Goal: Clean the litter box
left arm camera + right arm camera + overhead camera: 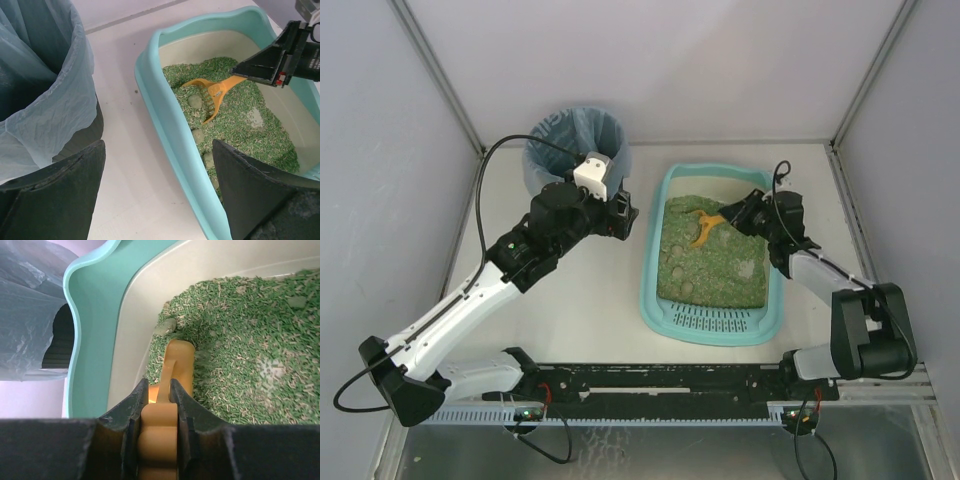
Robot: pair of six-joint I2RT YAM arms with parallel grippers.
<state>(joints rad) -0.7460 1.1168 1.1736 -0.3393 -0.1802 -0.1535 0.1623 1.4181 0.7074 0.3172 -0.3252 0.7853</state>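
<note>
Placement: litter box [647,280] flat on tabletop [580,300], right of centre, long side running near to far. Slotted grille [715,320] at the near end; green litter [720,270] spread over most of the floor, with a bare strip of floor at the far end. Right claw [732,218]: lowered inside the litter box toward its far end, jaws narrow and clamped on the handle of an orange slotted scoop [705,225]. Scoop head resting in the litter, directed toward the left wall of the litter box. Several grey-green clumps [195,102] lying in the litter, one just beside the scoop head, others nearer the grille. Left claw [623,212]: jaws spread wide, gripping nothing, suspended above the tabletop between the litter box and a round black bin [85,135]. Bin lined with a blue bag [605,130], standing on the tabletop to the far left of the litter box, close to it but not touching.
</note>
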